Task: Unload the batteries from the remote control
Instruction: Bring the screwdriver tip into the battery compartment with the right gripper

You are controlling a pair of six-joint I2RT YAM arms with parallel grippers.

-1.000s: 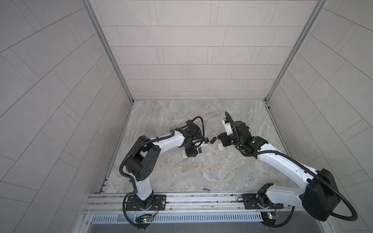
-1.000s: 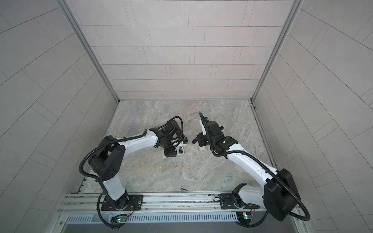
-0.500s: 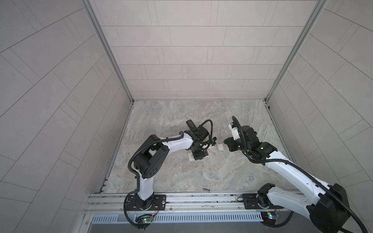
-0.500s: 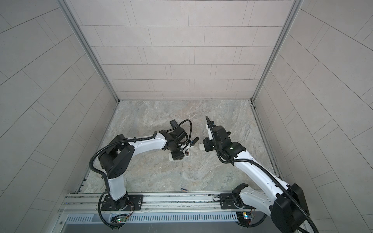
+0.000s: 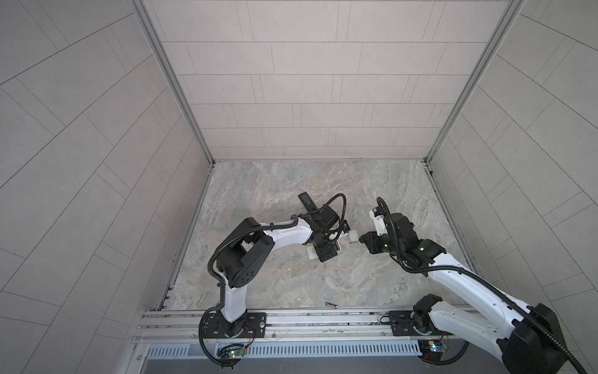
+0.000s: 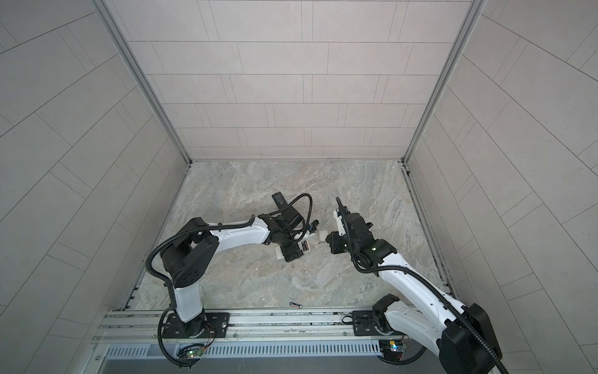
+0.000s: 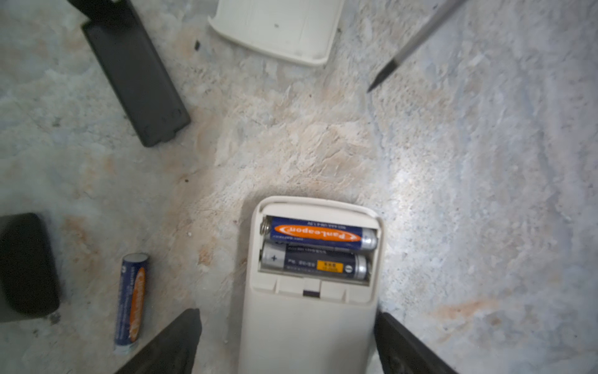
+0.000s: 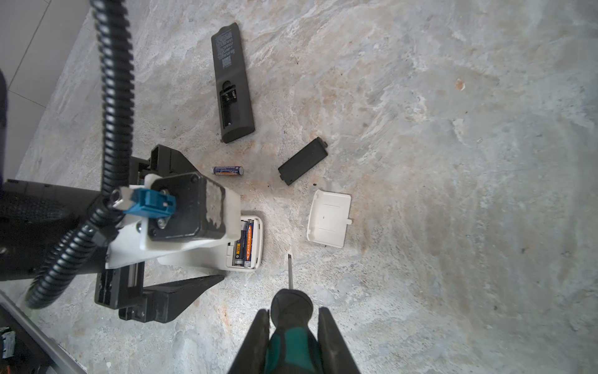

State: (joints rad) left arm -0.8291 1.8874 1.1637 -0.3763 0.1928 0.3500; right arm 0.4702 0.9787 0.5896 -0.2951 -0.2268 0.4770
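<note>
A white remote control [image 7: 307, 327] lies back-up on the stone floor, its compartment uncovered with two batteries [image 7: 318, 247] side by side inside. My left gripper [image 7: 287, 314] stands open astride its body; one finger [image 7: 176, 340] is clearly off it. A loose battery [image 7: 131, 302] lies beside that finger, and in the right wrist view it lies [image 8: 227, 170] past the left wrist. My right gripper [image 8: 293, 311] is shut on the green-handled screwdriver [image 8: 291, 327], whose tip hovers just off the compartment end of the remote control [image 8: 249, 241]. In both top views the grippers [image 5: 326, 249] [image 5: 365, 238] face each other mid-floor.
A black remote [image 8: 231, 84] with an empty compartment lies further back. Its black cover [image 8: 302, 161] and the white cover [image 8: 329, 218] lie loose near the screwdriver tip. Another battery [image 5: 331, 304] rests by the front rail. Tiled walls enclose the floor [image 5: 323, 181].
My left gripper's jaws have spread wider around the white remote. Over the last second the left arm swung right, uncovering the black remote behind it. The right gripper still holds the screwdriver.
</note>
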